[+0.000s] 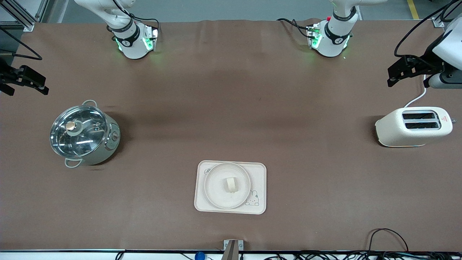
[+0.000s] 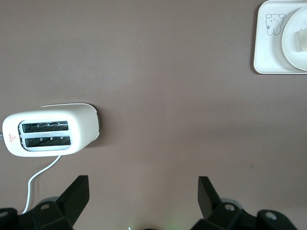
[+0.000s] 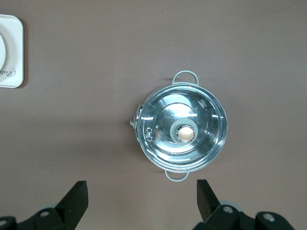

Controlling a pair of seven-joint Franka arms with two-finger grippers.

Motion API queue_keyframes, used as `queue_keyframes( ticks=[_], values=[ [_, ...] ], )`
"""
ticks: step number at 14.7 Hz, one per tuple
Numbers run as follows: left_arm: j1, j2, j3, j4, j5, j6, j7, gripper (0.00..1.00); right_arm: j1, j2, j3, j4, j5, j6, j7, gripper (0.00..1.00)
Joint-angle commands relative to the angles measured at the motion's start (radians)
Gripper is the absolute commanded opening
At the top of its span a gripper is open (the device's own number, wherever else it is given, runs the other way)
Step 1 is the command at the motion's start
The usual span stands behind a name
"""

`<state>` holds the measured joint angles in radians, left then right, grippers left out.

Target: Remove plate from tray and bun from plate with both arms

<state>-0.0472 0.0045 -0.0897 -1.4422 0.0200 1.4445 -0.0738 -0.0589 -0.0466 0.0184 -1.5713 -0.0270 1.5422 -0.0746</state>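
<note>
The cream tray [image 1: 258, 172] lies near the front edge of the table, midway between the two ends. The round plate [image 1: 216, 187] rests on it, and the small bun [image 1: 231, 184] sits in the plate's middle. My left gripper [image 1: 394, 75] hangs open and empty over the table at the left arm's end, by the toaster. Its wrist view [image 2: 143, 192] shows the tray [image 2: 267, 53], plate [image 2: 290, 33] and bun [image 2: 303, 40] at the frame's edge. My right gripper [image 1: 39, 85] hangs open and empty over the right arm's end, by the pot. Its wrist view [image 3: 141, 192] shows a tray corner [image 3: 13, 38].
A cream two-slot toaster [image 1: 413, 126] with a white cord stands at the left arm's end; it also shows in the left wrist view [image 2: 50, 129]. A steel pot with a glass lid [image 1: 83, 133] stands at the right arm's end and shows in the right wrist view [image 3: 182, 127].
</note>
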Motion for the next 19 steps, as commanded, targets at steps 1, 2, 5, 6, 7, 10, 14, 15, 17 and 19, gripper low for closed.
queue_keyframes(
  ticks=[1,2,5,6,7,10,14,15,17,19],
  values=[
    [0.01,-0.015,-0.01,0.0,0.008,-0.007,0.017,1.0,0.01,-0.015,0.006,-0.018,-0.011,0.004,-0.005,1.0],
    [0.01,-0.014,-0.01,0.002,0.009,-0.007,0.016,1.0,0.014,-0.015,0.006,-0.018,-0.011,0.0,-0.002,1.0],
    [0.01,-0.012,-0.01,0.002,0.015,-0.007,0.012,1.0,0.017,-0.015,0.008,-0.018,-0.011,-0.002,-0.001,1.0],
    [0.009,-0.011,-0.01,0.003,0.014,-0.006,0.012,1.0,0.018,-0.015,0.008,-0.018,-0.011,-0.002,-0.001,1.0],
    [0.006,-0.009,-0.01,0.003,0.012,-0.006,0.005,1.0,0.019,-0.015,0.008,-0.018,-0.01,0.001,0.001,1.0],
    [0.006,-0.003,-0.01,0.002,0.011,-0.006,0.008,1.0,0.028,-0.013,0.008,-0.018,-0.005,0.003,0.006,1.0],
    [0.006,-0.003,-0.01,0.0,0.005,-0.007,0.016,1.0,0.074,0.019,0.008,-0.027,0.123,0.093,0.089,1.0],
    [0.001,-0.003,-0.01,-0.001,0.005,-0.007,0.012,1.0,0.106,0.06,0.008,-0.027,0.154,0.117,0.143,1.0],
    [0.0,-0.005,-0.012,-0.003,0.005,-0.007,0.005,1.0,0.175,0.143,0.008,-0.027,0.16,0.203,0.209,1.0],
    [0.0,-0.005,-0.012,-0.004,0.005,-0.007,0.011,1.0,0.227,0.215,0.008,-0.024,0.192,0.287,0.263,1.0]
  ],
)
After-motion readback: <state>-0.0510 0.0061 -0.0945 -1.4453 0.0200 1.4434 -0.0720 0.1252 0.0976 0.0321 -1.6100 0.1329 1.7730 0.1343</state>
